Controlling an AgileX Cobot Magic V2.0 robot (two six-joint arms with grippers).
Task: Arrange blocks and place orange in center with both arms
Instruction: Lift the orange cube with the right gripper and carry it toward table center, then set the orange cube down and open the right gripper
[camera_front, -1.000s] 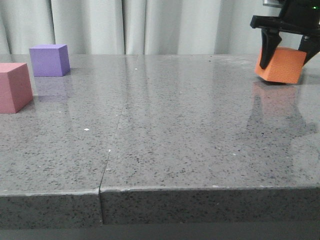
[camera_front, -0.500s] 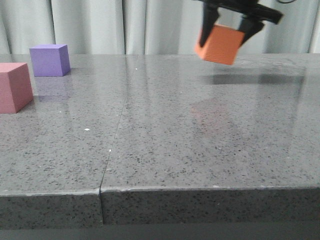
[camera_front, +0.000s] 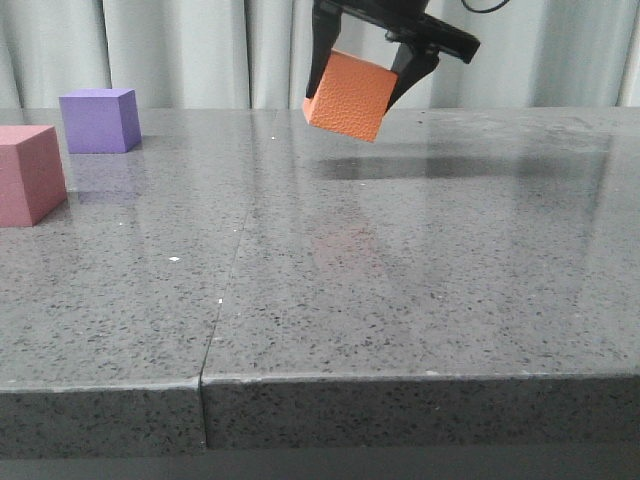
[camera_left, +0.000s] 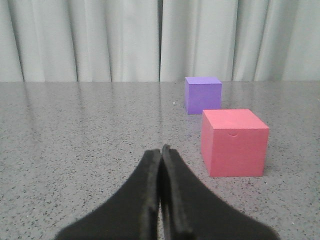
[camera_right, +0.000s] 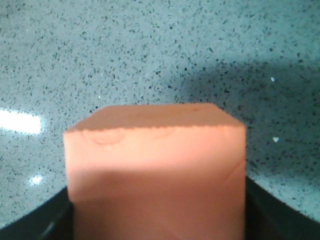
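Orange cube carried leftward, right claw gripping

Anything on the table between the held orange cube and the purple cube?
No: the front view shows only bare tabletop between the orange cube and the purple cube.

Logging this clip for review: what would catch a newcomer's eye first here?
The orange cube, held tilted in the air by the right gripper above the far middle of the grey table. Next, the pink cube and purple cube resting apart at the table's far left, with the left gripper shut and empty nearby.
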